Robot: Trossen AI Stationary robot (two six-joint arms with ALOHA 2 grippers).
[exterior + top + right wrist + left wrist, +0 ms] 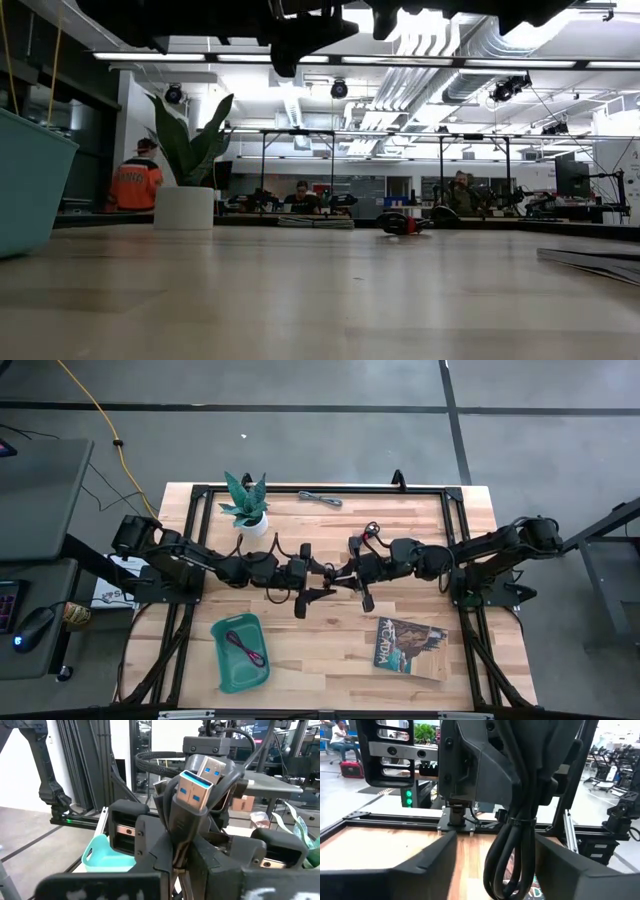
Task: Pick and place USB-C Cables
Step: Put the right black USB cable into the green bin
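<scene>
Both my arms meet mid-surface, raised. Right hand (352,578) clamped on black cable bundle (192,805), blue-tongued plugs sticking up between its fingers. Left hand (312,582) facing it with fingers spread around same bundle; I see its loop (512,850) hanging between them. Maroon cable (243,647) lies in teal tray (222,670), near front-left. Grey cable (320,498) lies near back edge, beside potted plant (246,505). Magazine (411,644) front-right.

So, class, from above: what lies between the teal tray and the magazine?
Nothing: in the high view, only bare wooden table separates the teal tray from the magazine.
</scene>
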